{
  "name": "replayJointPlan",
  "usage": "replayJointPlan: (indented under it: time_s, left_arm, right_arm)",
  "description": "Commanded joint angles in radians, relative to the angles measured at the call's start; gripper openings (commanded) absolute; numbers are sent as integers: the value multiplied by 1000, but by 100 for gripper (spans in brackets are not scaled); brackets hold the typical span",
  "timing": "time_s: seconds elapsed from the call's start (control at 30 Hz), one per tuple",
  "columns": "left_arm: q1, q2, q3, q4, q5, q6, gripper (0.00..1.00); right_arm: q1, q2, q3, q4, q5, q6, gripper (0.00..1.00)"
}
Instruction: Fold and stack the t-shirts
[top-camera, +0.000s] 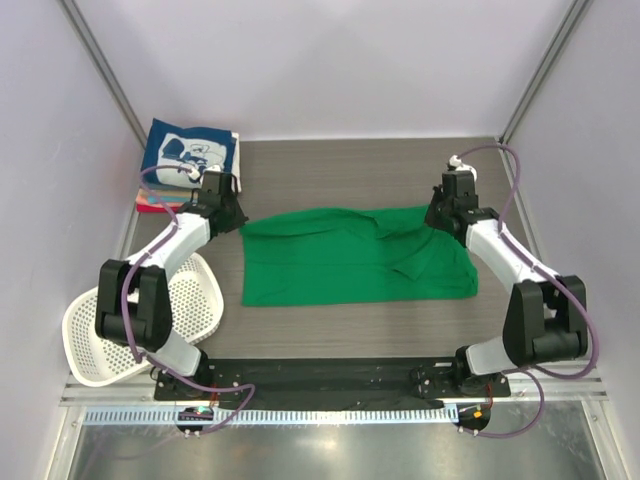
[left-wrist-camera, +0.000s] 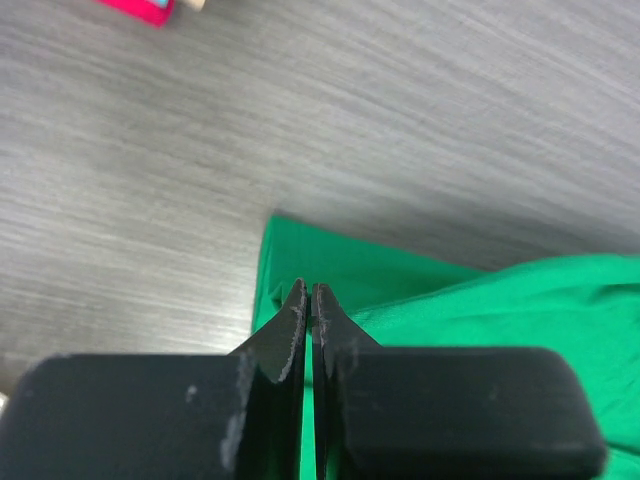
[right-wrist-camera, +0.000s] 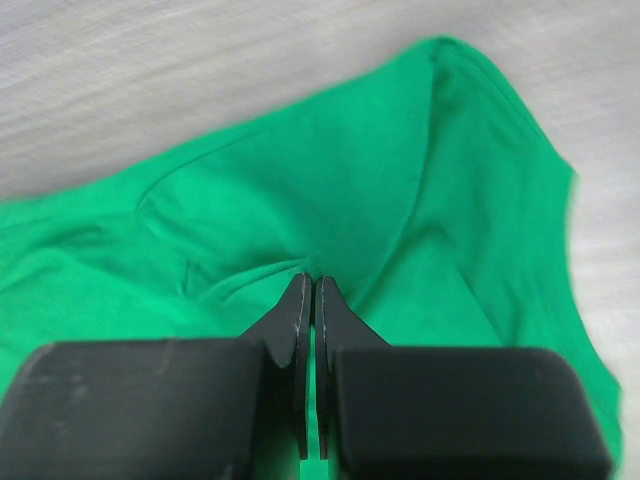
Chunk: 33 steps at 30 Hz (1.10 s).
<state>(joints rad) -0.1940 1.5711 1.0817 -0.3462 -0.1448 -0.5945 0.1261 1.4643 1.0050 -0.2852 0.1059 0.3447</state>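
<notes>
The green t-shirt is plain, matte knit cloth, spread as a rough rectangle on the grey wood-grain table between the two arms. Its near edge is straight and its far edge is rumpled into soft ridges. The left gripper sits at the shirt's far left corner. In the left wrist view its black, wedge-shaped fingers are pressed together with only a hairline slit between them, and a fold line in the cloth runs from the tips off to their right, so the jaws are clamped on the fabric. Bare table lies ahead of this gripper and to its left. The right gripper sits at the shirt's far right corner. Its fingers are likewise drawn tight together, and several shallow creases converge on the tips, which shows that cloth is pinched there. A curved seam and a rounded sleeve edge lie ahead of it and to its right. Beyond the left gripper, near the table's back corner, a folded navy t-shirt with white print tops a small stack, with a red-pink layer showing at the stack's edge. A white perforated plastic basket, oval and tilted, lies behind that gripper beside the arm's base.
</notes>
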Motion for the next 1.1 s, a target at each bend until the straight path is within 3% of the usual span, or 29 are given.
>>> replayJointPlan:
  time_s: [0.0,0.27,0.6,0.9,0.93,0.97,1.0,1.03,1.07]
  left_arm:
    - [5,-54,-26,41,-6,1,0]
    - [5,-52,-65,59,7,2,0]
    - [2,-60,-80,84,50,9,0]
    - [-8,-115,-134,90,62,-7,2]
    - [-10,-126,-150,87,63,-13,4]
    - [-10,-138,-163,85,62,-21,12]
    - [-10,-173,-172,81,62,-25,20]
    - [-10,-193,-183,82,54,-40,30]
    - [-10,-210,-207,79,47,-44,45]
  right_arm:
    - [-8,-117,-71,41,80,39,1]
    - [-16,-344,-223,40,100,114,1]
    - [-51,-464,-252,-58,150,151,1]
    - [-74,-585,-373,-114,210,261,1]
    - [-74,-593,-390,-121,215,286,4]
    - [-75,-608,-393,-144,225,299,16]
    - [-82,-619,-397,-155,241,316,44]
    - [-83,-628,-407,-158,248,323,58]
    - [-86,-646,-407,-157,253,333,67]
